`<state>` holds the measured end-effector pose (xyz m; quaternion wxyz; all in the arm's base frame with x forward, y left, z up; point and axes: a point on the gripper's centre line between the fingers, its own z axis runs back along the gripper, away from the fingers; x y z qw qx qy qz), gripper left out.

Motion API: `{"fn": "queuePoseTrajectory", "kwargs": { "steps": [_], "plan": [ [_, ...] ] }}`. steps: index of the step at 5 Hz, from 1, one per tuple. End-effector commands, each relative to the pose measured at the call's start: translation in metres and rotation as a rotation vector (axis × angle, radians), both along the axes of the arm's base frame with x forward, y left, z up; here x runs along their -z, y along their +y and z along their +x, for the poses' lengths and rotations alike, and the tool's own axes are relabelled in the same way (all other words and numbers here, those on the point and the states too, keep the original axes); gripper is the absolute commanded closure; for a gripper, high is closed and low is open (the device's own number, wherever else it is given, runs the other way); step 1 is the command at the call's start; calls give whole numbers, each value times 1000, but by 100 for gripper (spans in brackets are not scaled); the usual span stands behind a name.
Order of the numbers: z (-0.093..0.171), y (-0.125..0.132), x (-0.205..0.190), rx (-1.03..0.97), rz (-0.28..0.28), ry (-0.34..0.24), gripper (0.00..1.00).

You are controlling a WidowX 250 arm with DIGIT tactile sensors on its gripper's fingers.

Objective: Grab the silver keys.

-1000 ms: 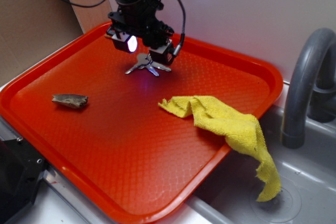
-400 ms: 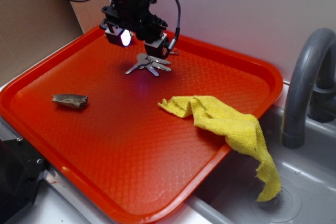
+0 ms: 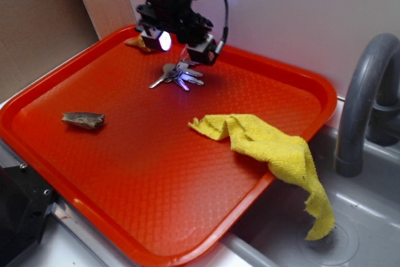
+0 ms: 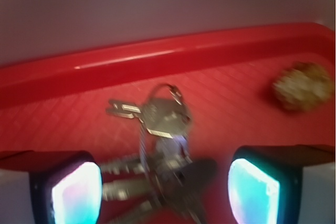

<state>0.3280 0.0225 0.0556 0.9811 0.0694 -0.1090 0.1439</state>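
The silver keys [image 3: 177,75] are straddled by spread, empty jaws — descent should be centred; closure made low.

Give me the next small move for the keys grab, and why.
Probably lower straight down, then close. The gripper hangs above the keys, its jaws open and not touching them. In the wrist view the keys lie flat on the tray, fanned between the two fingertips, so the bunch looks roughly centred already and little sideways shift seems needed.
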Motion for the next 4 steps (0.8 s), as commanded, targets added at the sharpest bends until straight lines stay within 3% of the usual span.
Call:
{"fn": "queuePoseTrajectory", "kwargs": {
  "steps": [1, 2, 3, 4],
  "plan": [
    [24, 15, -4, -40, 21, -24, 100],
    [25, 20, -14, -32, 9, -5, 100],
    [22, 27, -37, 63, 50, 29, 100],
    [-5, 34, -86, 86, -5, -42, 100]
  ]
}}
